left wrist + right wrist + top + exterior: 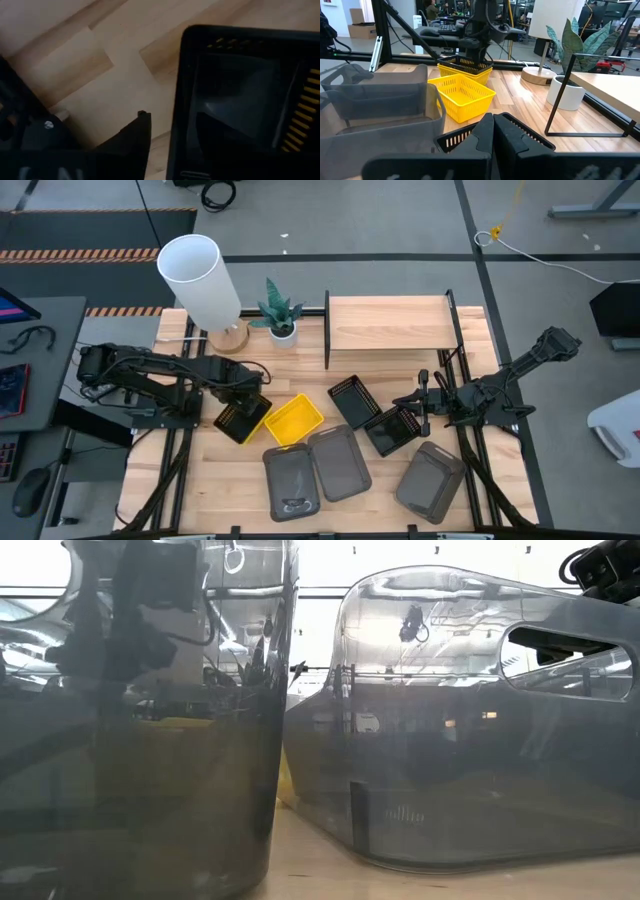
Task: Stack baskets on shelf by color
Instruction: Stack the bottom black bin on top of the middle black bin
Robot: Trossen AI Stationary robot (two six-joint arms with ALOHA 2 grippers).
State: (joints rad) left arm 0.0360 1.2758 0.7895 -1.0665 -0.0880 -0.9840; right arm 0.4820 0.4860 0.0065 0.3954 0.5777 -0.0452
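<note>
— Wood everywhere first: the surface (220, 480), then the shelf (388, 323) at its far edge, bare on top. Where do our baskets lie?

— All on the surface, none on the shelf. Three grey baskets (338, 463) line the near edge; a yellow basket (293, 420) sits mid-surface, with a black mesh basket nested in yellow (241, 418) touching it on the left. Two more black ones (352, 400) lie toward the right.

— Which arm is nearer that nested pair?

— Our left one. The left gripper (250, 385) hangs just above the pair's far left rim, its arm stretched low from the left edge, wrist tipped down. We judge the fingers (131, 142) parted and empty, one outside the black wall. The pair's long axis runs diagonally, near-left to far-right.

— And the right?

— The right gripper (420, 408) reaches in from the right edge over a black basket (393, 430), fingers pinched together, apparently over its rim.
</note>
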